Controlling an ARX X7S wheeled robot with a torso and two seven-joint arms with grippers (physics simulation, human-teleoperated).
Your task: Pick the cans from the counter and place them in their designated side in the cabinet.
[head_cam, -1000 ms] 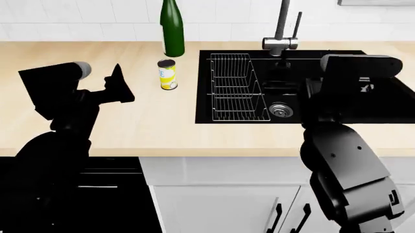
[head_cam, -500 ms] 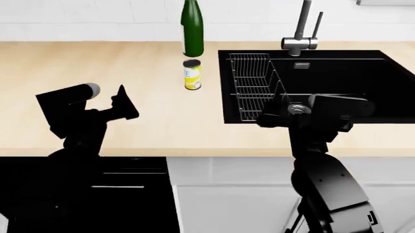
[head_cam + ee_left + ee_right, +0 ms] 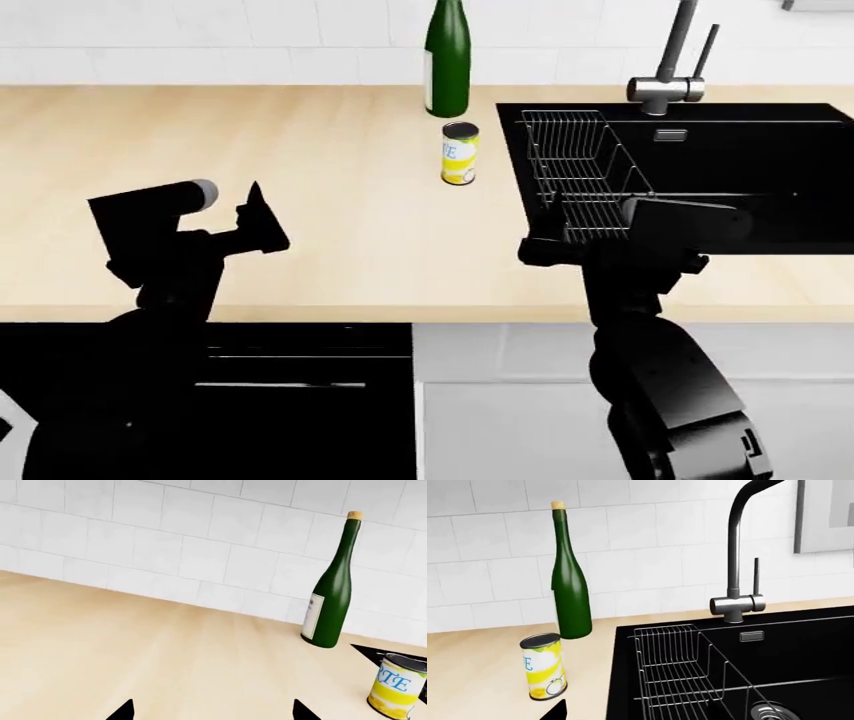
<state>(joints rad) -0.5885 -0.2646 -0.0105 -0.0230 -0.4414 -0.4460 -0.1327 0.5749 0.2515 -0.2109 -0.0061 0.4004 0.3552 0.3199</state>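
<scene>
Head view showed the small yellow-and-white tin with the silver lid [image 3: 459, 153] standing upright on the light beige wood-grain counter [image 3: 200, 130], just near-side of the tall green glass bottle [image 3: 447, 58] and just left of the black sink [image 3: 747, 150]. I judged I was at the approach step, nothing picked yet. My left gripper [image 3: 258, 222] hovered well apart from the tin, holding nothing, fingers parted to judge by its wrist view. My right gripper [image 3: 545, 249] sat nearer, at the sink's near-left corner; I couldn't tell its opening. Next I'd need to reach far-left and straddle the tin without bumping the bottle. The red-labelled tin was out of view.
</scene>
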